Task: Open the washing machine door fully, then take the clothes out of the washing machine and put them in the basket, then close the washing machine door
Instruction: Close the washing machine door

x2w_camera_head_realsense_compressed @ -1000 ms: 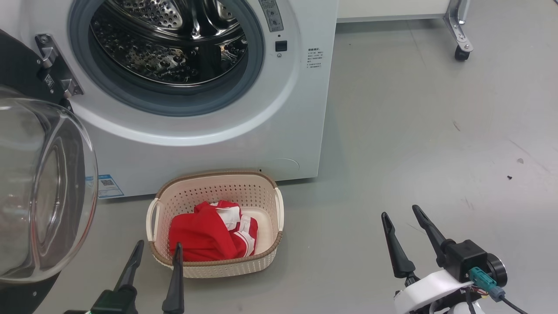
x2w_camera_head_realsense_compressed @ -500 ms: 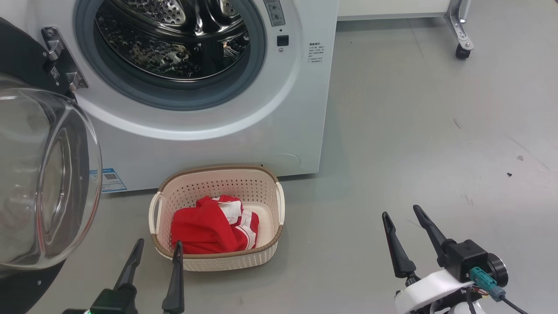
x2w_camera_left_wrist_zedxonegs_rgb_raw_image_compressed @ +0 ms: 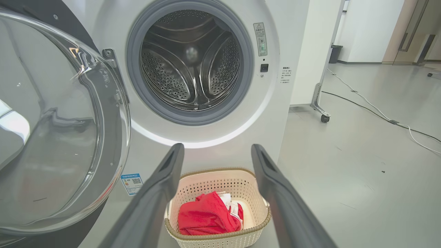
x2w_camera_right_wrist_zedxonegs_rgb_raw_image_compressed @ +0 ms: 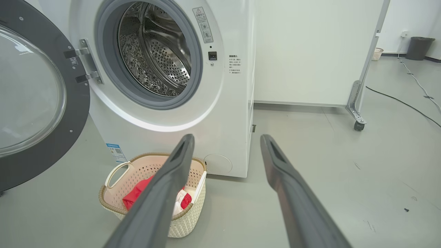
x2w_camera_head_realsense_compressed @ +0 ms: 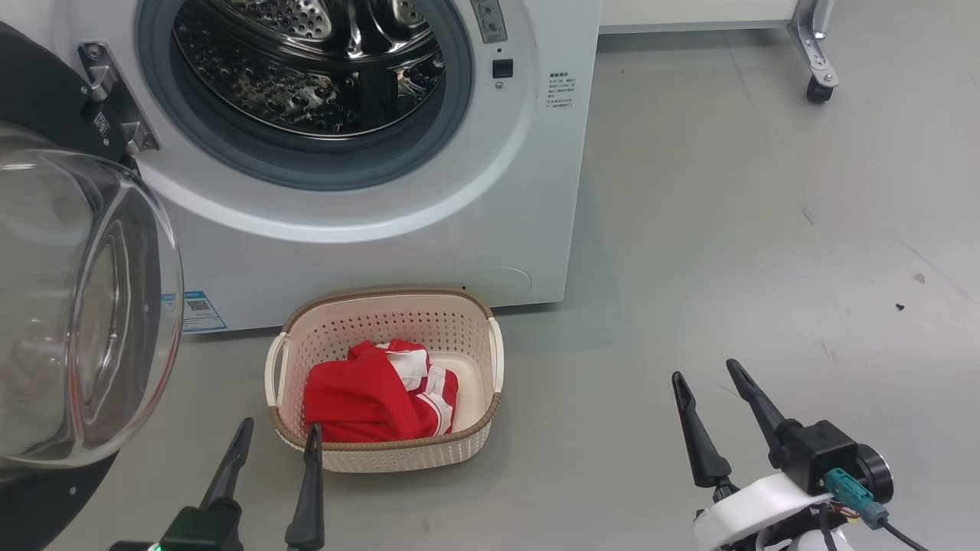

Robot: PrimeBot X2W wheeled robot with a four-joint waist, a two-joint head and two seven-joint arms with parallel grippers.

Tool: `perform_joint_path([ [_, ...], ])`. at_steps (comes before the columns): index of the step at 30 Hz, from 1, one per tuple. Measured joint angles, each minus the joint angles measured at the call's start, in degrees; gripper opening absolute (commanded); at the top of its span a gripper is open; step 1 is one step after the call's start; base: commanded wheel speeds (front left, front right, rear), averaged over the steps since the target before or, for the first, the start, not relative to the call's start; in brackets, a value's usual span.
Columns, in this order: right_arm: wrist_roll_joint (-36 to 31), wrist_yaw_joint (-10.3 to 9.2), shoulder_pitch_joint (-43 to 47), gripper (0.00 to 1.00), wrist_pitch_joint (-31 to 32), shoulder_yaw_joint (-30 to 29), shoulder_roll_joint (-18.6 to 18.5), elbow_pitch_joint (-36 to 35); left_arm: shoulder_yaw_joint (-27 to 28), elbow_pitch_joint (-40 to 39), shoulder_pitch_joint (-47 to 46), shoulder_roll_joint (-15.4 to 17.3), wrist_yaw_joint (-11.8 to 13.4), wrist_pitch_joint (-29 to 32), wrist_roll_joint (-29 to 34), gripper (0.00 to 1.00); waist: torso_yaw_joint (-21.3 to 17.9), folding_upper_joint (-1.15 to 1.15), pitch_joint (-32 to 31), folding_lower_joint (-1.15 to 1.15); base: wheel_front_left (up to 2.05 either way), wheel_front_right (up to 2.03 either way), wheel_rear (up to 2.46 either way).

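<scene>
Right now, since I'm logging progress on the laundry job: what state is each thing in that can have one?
washing machine door: swung wide open.
washing machine: mouth uncovered, drum looks empty.
clothes: bunched inside the basket.
basket: upright, in front of the machine.
left gripper: open, holding nothing.
right gripper: open, holding nothing.

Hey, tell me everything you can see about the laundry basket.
The basket is a small cream plastic tub with perforated walls, a brown woven-look rim and a white handle at each end. It stands upright on the grey floor just in front of the washing machine, holding the crumpled red and white clothes.
</scene>
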Motion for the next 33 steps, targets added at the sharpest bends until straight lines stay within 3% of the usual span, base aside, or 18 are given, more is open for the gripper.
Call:
perform_joint_path([
  [13,-0.43,-0.03,0.02,1.00,0.00,-1.66,-0.70,-0.47,-1.57,0.03,-0.08,0.01,0.00,0.05,0.65,1.00,3.92,0.00,-0.04,0.00,0.00,0.00,0.00],
  [33,-0.85,0.52,0.36,1.00,0.00,-0.67,-0.82,-0.51,-1.21,0.41,-0.05,-0.02,0.18,-0.08,0.75,1.00,17.71,0.00,-1.08,0.00,0.00,0.00,0.00],
])
